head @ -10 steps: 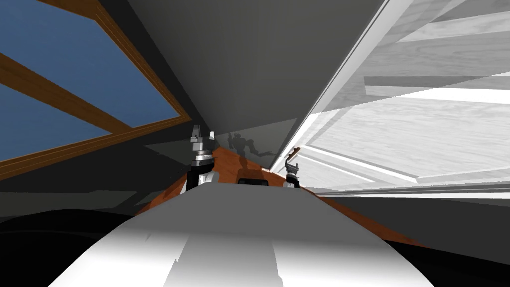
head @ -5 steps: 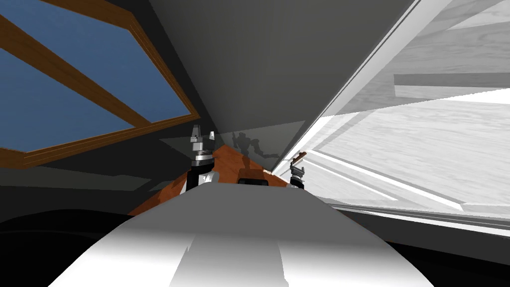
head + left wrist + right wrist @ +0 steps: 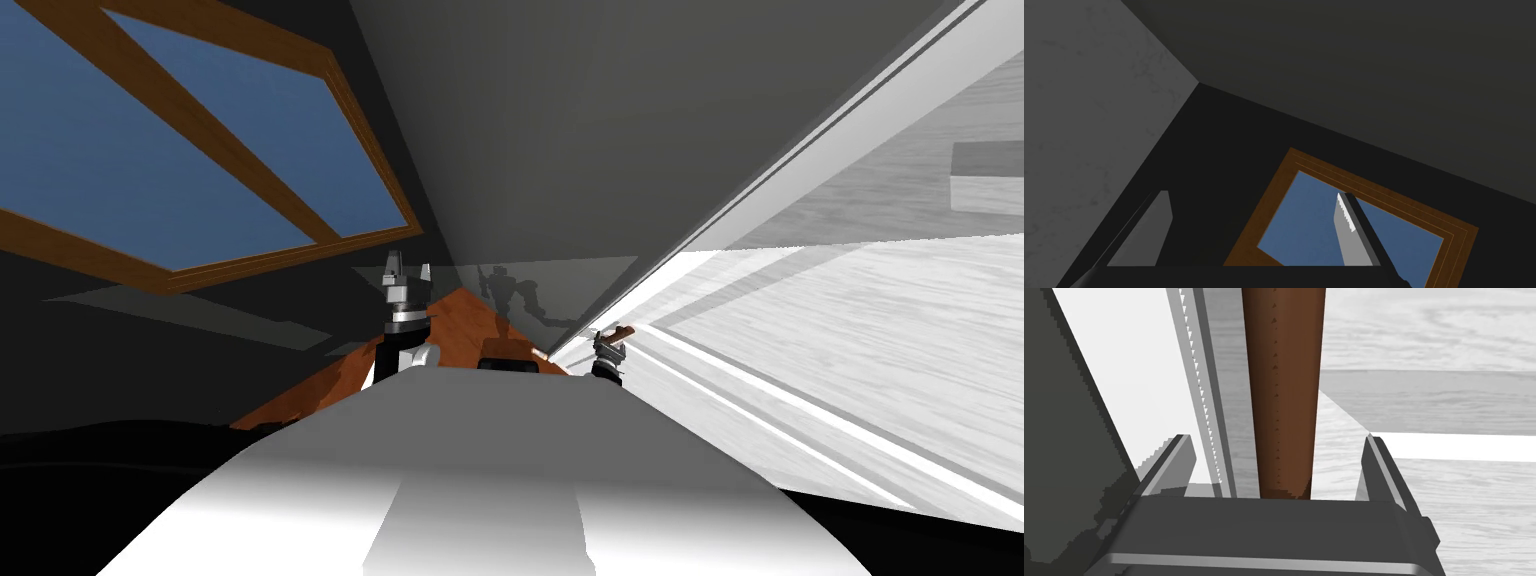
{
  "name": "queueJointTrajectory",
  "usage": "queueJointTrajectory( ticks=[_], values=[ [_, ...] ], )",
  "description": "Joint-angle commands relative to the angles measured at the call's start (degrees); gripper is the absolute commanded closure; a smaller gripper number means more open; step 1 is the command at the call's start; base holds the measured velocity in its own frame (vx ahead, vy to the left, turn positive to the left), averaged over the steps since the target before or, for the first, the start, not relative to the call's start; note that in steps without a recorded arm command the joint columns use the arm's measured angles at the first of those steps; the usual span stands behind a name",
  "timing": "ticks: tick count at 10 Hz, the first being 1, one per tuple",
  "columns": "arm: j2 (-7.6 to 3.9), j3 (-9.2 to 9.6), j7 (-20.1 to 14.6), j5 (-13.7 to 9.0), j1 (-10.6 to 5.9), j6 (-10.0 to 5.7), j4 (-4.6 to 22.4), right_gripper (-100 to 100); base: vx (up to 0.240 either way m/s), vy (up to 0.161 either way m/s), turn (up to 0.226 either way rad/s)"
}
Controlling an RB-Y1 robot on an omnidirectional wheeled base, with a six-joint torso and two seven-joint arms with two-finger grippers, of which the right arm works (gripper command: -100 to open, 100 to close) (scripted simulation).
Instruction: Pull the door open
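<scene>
The door (image 3: 850, 330) is a pale, wood-grained panel that spreads across the right of the head view, its edge (image 3: 770, 195) running up beside a grey wall. A brown bar handle (image 3: 614, 333) sits low on it. My right gripper (image 3: 606, 347) is at that handle. In the right wrist view the handle (image 3: 1284, 388) runs between the two fingers of the right gripper (image 3: 1276, 438). The fingers stand open, with a gap on each side of the bar. My left gripper (image 3: 408, 270) is held up to the left of my chest, away from the door, open and with nothing in it (image 3: 1254, 200).
A window (image 3: 180, 150) with a brown frame and blue panes is set in the dark wall on the left. A grey wall (image 3: 600, 130) stands straight ahead with my shadow on it. A strip of reddish-brown floor (image 3: 455, 325) shows between the arms.
The whole head view has swung: the window and the door's edge have shifted right. My right gripper has drifted slightly right, still at the handle. The left arm keeps its pose.
</scene>
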Motion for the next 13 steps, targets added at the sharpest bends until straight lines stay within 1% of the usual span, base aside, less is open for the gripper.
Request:
queueJointTrajectory(
  ticks=[1, 2, 7, 8, 9, 11, 13],
  values=[
    [0.00, 0.00, 0.0, 0.0, 0.00, 0.00, 0.0, -100, 0.029, -0.045, 0.021],
    [0.00, 0.00, 0.0, 0.0, 0.00, 0.00, 0.0, 100, -0.021, 0.031, -0.004],
    [0.00, 0.00, 0.0, 0.0, 0.00, 0.00, 0.0, 100, -0.005, 0.004, -0.008],
    [-0.12, 0.40, -0.3, 0.2, 0.18, -0.10, -0.2, 100, -0.097, 0.044, 0.020],
    [-0.17, 0.58, -0.3, 0.3, 0.23, -0.10, -0.3, 100, -0.172, 0.041, 0.024],
    [-0.41, 1.56, -0.8, 0.9, 0.48, -0.15, -0.7, 100, -0.215, 0.059, 0.038],
    [-0.88, 3.42, -1.8, 2.0, 0.94, -0.23, -1.6, 100, -0.237, 0.035, 0.070]
  ],
)
